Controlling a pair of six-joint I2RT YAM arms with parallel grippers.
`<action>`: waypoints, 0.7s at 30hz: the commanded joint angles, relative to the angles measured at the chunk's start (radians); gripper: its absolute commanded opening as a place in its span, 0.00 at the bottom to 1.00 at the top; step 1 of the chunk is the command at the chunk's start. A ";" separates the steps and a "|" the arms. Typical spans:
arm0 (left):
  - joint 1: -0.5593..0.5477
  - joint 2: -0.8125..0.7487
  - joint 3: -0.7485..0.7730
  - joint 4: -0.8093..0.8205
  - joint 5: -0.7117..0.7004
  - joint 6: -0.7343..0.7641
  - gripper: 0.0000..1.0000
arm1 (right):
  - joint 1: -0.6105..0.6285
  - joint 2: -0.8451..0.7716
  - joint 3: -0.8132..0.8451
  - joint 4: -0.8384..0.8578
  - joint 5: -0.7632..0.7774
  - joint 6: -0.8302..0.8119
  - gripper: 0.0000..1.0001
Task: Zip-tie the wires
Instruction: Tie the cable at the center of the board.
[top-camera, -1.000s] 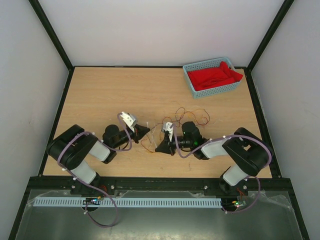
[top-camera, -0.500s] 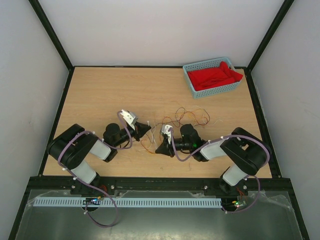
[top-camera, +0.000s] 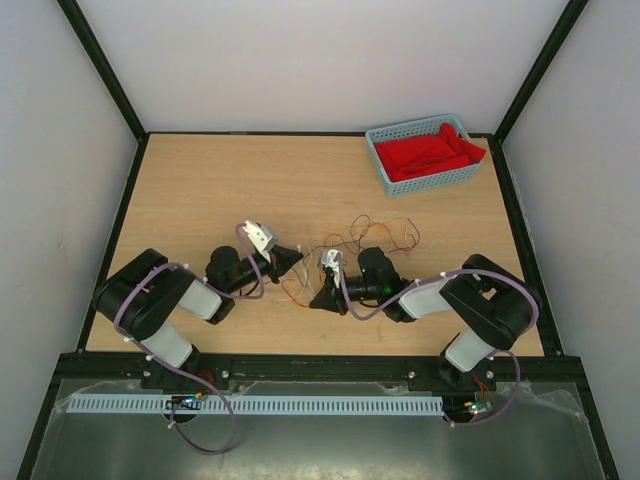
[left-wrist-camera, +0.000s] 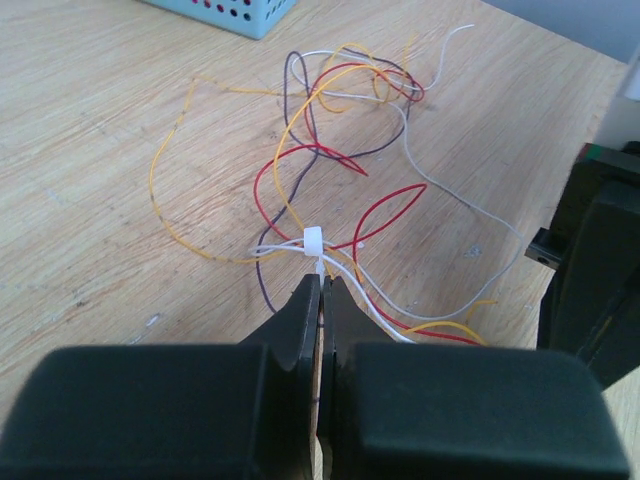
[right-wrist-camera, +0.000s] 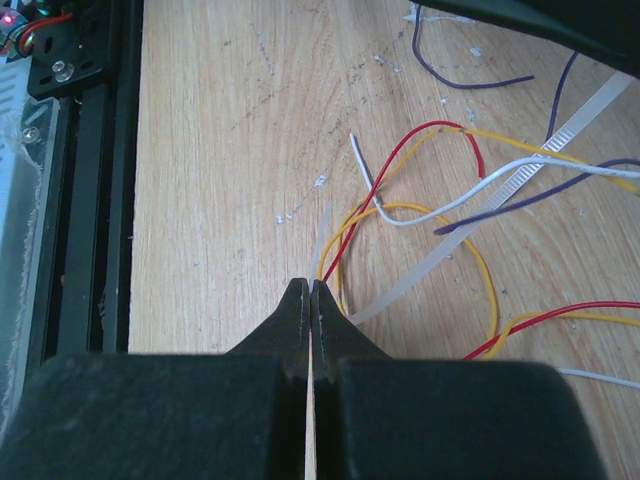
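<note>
The wires (left-wrist-camera: 330, 150), thin red, orange, dark purple and white strands, lie loosely curled on the wooden table (top-camera: 200, 190); they also show in the top view (top-camera: 385, 232) and the right wrist view (right-wrist-camera: 440, 215). A white zip tie head (left-wrist-camera: 313, 240) sits around some strands. My left gripper (left-wrist-camera: 322, 285) is shut on the zip tie just below its head. My right gripper (right-wrist-camera: 311, 288) is shut on a thin pale strip; the zip tie strap (right-wrist-camera: 480, 225) runs up to its jaws. In the top view both grippers, left (top-camera: 297, 257) and right (top-camera: 316, 300), are close together.
A light blue basket (top-camera: 383, 172) holding red cloth (top-camera: 425, 152) stands at the far right corner. A black frame edge (right-wrist-camera: 100, 200) runs along the table's near side by my right gripper. White walls enclose the table.
My right gripper has shifted a little left and nearer, toward the left gripper. The left gripper has barely moved. Both stay shut.
</note>
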 joint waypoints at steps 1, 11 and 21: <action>0.011 -0.055 0.012 0.051 0.114 0.063 0.00 | 0.011 -0.054 0.022 -0.073 -0.024 0.041 0.00; 0.010 -0.183 -0.053 0.051 0.282 0.172 0.00 | 0.011 -0.189 -0.012 -0.070 -0.047 0.198 0.00; 0.010 -0.212 -0.094 0.051 0.327 0.256 0.00 | 0.010 -0.192 0.019 -0.046 -0.140 0.335 0.00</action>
